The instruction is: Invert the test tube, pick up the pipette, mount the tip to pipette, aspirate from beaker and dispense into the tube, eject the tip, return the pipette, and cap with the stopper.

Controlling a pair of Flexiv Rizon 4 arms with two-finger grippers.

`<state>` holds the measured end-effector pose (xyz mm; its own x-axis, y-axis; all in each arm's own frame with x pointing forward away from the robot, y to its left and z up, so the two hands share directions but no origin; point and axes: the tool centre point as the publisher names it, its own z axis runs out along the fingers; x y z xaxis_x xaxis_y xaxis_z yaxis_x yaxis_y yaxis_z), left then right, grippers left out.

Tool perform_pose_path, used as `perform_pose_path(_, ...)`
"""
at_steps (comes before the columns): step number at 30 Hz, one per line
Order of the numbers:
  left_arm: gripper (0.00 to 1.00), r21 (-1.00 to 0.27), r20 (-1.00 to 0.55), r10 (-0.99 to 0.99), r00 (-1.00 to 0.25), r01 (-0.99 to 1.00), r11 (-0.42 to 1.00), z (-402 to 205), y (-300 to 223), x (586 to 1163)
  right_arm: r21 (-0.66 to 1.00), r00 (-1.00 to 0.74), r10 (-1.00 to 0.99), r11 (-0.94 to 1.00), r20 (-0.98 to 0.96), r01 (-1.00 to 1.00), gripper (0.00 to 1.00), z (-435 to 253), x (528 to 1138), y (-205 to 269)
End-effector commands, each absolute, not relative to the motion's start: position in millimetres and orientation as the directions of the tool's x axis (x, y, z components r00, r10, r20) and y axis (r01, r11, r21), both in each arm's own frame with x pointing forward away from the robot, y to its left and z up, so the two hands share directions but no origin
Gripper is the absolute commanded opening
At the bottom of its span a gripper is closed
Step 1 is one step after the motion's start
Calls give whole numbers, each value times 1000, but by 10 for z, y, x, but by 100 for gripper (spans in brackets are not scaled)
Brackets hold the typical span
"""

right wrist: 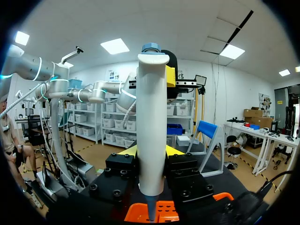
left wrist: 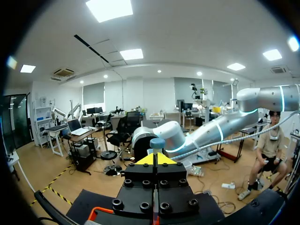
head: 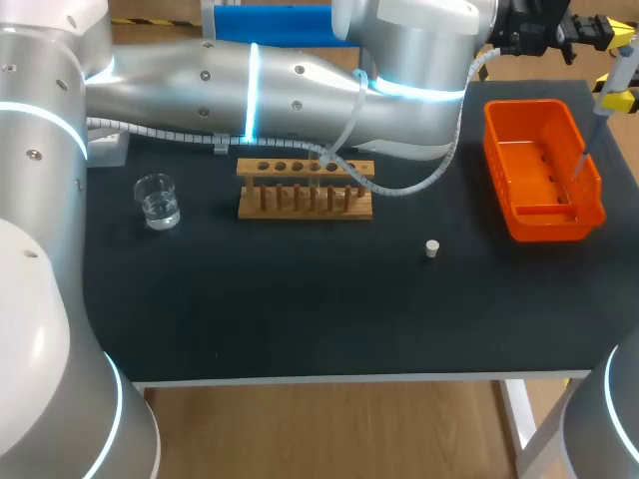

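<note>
Right gripper (right wrist: 151,152) clamped on pipette (right wrist: 151,122), upright at far right, thin end down above orange bin. Left gripper (left wrist: 157,158) fingers pressed together, just behind plunger knob (left wrist: 157,143). Risks: an off-centre shaft seats the tip crooked or drags the box; left fingers could nudge the knob.

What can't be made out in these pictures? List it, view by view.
1. Head view: the right gripper is mostly cut off by the right edge; only the pipette it holds shows, above the orange bin.
2. Head view: the left arm trails a cable across the rack; whether a test tube stands there is too small to tell.
3. Head view: the tip is too thin to show any liquid.
</note>
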<state>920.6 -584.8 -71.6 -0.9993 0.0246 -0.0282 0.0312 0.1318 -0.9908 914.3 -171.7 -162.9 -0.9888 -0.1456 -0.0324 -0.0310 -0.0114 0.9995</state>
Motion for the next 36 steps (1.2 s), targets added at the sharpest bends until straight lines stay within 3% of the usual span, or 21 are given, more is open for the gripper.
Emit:
perform_pose_path(1,0,-992,-29,15,-999,30,126,-856,-5877,9191,999,-988,-149,-10,-33,-32,0,-1549,9156,-1715)
perform_pose_path(16,0,-991,-16,13,-1000,18,132,-952,-5893,9208,999,-988,-149,-10,-33,-32,0,-1549,9156,-1715)
perform_pose_path(26,0,-993,-39,-31,-999,35,110,-606,-5733,9220,999,-988,-149,-10,-33,-32,0,-1549,9156,-1715)
perform_pose_path(27,4,-993,-44,-32,-999,40,110,-555,-5711,9220,999,-988,-149,-10,-33,-32,0,-1549,9156,-1715)
perform_pose_path(28,56,-993,-46,-32,-998,42,110,-506,-5688,9223,999,-988,-149,-10,-33,-32,0,-1549,9156,-1715)
perform_pose_path(29,100,-993,-50,-34,-998,47,108,-466,-5667,9227,999,-988,-149,-10,-33,-32,0,-1549,9156,-1715)
perform_pose_path(36,100,-987,-76,31,-997,79,137,-289,-5461,9277,999,-988,-149,-10,-33,-32,0,-1549,9156,-1715)
